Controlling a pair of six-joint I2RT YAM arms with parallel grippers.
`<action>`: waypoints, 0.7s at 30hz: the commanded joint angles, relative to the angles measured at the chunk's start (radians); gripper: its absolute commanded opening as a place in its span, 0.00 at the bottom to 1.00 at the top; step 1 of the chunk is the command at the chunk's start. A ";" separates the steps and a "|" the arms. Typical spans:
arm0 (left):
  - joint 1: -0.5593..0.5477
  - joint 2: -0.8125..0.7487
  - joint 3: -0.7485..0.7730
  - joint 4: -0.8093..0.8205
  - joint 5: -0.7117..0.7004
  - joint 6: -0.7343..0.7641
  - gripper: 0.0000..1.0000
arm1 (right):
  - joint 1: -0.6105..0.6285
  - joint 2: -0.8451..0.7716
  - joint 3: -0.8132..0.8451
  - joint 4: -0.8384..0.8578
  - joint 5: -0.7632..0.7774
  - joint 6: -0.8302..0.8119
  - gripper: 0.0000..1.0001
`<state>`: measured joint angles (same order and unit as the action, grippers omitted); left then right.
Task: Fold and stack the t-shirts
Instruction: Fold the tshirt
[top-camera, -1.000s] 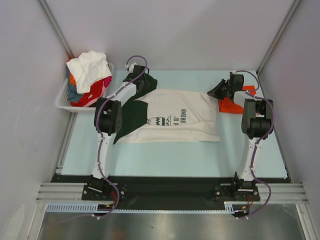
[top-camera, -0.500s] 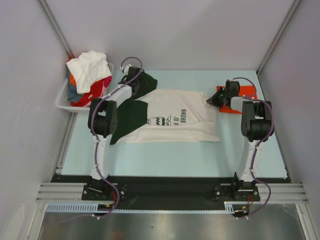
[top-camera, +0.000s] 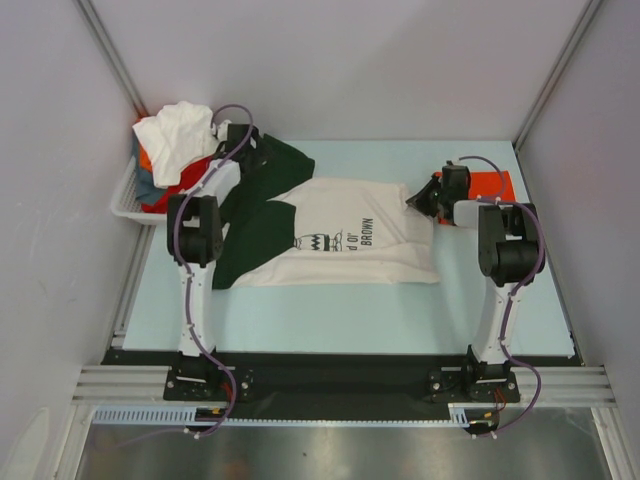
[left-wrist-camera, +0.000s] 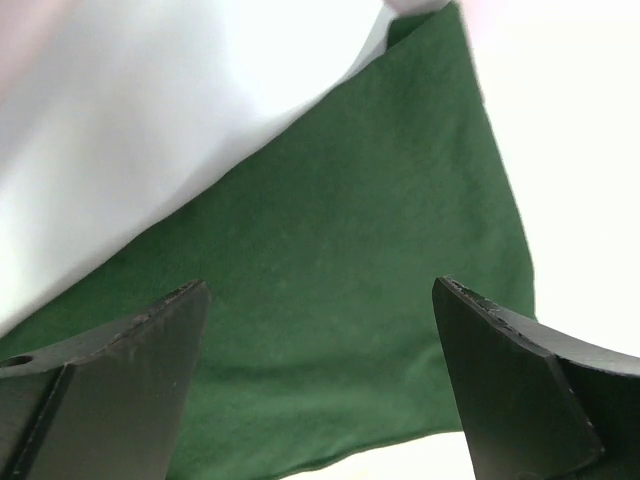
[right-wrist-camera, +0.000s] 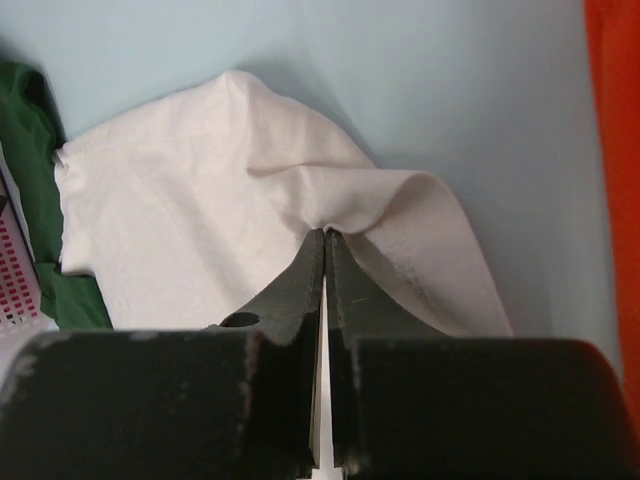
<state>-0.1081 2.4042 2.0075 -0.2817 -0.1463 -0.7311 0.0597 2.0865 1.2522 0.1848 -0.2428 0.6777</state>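
Observation:
A cream t-shirt with dark green sleeves lies spread mid-table. In the left wrist view, my left gripper is open above the far green sleeve, nothing between its fingers. From above, that left gripper sits at the sleeve's back-left corner, beside the basket. My right gripper is shut on the cream shirt's right edge; in the right wrist view its tips pinch a raised fold of the cream cloth. An orange-red t-shirt lies behind the right gripper, partly hidden by the arm.
A white slotted basket stands at the back left, heaped with shirts: a white one on top, red below. Enclosure walls stand close on both sides. Light blue table surface shows in front of the shirt.
My left gripper has opened, let go of the green sleeve and moved back-left toward the basket; the sleeve now lies spread out. The right gripper has shifted slightly left with the cream edge.

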 joint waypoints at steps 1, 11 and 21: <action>-0.001 0.038 0.069 -0.056 0.002 0.032 1.00 | -0.008 -0.031 -0.007 0.053 0.005 0.008 0.00; -0.004 0.084 0.080 -0.105 -0.001 0.048 0.98 | -0.015 -0.037 -0.011 0.062 -0.010 0.014 0.00; -0.025 0.087 0.020 -0.120 0.057 -0.017 0.82 | -0.018 -0.046 -0.013 0.062 -0.023 0.020 0.00</action>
<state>-0.1223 2.4687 2.0602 -0.3546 -0.1432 -0.7139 0.0475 2.0865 1.2427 0.2119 -0.2520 0.6888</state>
